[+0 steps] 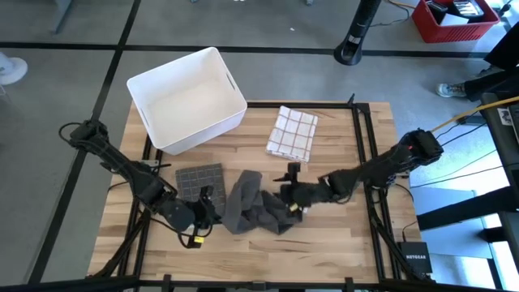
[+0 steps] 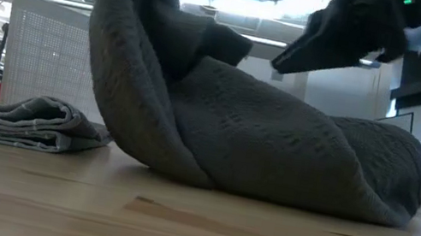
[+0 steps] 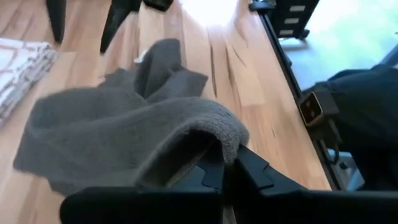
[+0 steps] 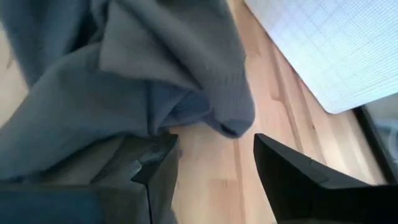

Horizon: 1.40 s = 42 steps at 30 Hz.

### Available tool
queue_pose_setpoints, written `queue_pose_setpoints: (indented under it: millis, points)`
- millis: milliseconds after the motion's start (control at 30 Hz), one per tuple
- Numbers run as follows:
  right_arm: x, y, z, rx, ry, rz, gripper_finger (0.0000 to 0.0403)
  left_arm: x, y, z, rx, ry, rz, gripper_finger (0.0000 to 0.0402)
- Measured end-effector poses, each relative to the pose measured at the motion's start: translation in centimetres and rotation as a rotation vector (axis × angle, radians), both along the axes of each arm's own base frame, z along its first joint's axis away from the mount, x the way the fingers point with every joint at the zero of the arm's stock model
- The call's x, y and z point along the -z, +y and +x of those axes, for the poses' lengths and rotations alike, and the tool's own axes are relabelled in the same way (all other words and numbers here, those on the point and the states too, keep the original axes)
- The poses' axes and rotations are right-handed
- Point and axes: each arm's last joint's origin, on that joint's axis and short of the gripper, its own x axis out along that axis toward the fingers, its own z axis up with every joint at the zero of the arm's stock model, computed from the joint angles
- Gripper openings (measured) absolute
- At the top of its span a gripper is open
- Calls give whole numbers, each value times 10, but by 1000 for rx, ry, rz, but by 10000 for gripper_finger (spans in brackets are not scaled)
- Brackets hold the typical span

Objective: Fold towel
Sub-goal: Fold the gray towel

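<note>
The dark grey towel (image 1: 255,207) sits crumpled in a loose heap toward the near side of the wooden table (image 1: 340,235), roughly midway between the two arms. It is bunched and twisted rather than flat, with one thick fold standing up on its left side and a rounded hump sagging off to the right, as the low view shows.

The left gripper (image 1: 204,212) is at the towel's left edge, its fingers (image 3: 249,168) pinched together on a rolled edge of the cloth, which curls over the fingertips in the left wrist view. From that clamped edge the rest of the towel spreads away toward the right arm.

The right gripper (image 1: 293,197) is at the towel's right side with its fingers (image 4: 292,174) standing apart, bare wood showing between them. A drooping fold of the towel hangs just beyond the gap; one finger lies against or under the cloth, but it grips nothing.

Farther back, a folded grey cloth (image 1: 200,180) lies flat just behind the left gripper, a folded red-checked cloth (image 1: 292,132) lies behind the right gripper, and a white bin (image 1: 186,97) stands at the far left corner.
</note>
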Motion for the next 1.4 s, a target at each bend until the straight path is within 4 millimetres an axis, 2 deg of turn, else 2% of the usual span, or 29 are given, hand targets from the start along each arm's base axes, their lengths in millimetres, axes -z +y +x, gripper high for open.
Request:
queue_pose_setpoints:
  millis: [200,367,700,800,933,1000,1067,1233,1400]
  points:
    - [15,-35,23,-34,-63,94,209,1,1,5,3,-13,18,4]
    - [44,-57,37,-18,8,52,209,1,1,5,1,-14,17,2]
    - [63,-82,56,-30,-56,60,205,1,1,5,6,-17,22,4]
    - [70,-85,57,-51,-46,116,174,1,1,5,5,-20,18,3]
    - [79,-82,59,-98,-31,148,93,1,1,6,13,-25,26,2]
    - [79,-82,61,-118,-45,163,42,0,1,6,13,-27,25,4]
    - [77,-81,62,-134,-64,171,12,0,1,6,12,-30,22,4]
    - [55,-76,56,-92,-95,101,6,1,0,5,4,-23,8,3]
    - [17,-59,34,-40,-78,-47,4,1,0,5,4,-20,8,2]
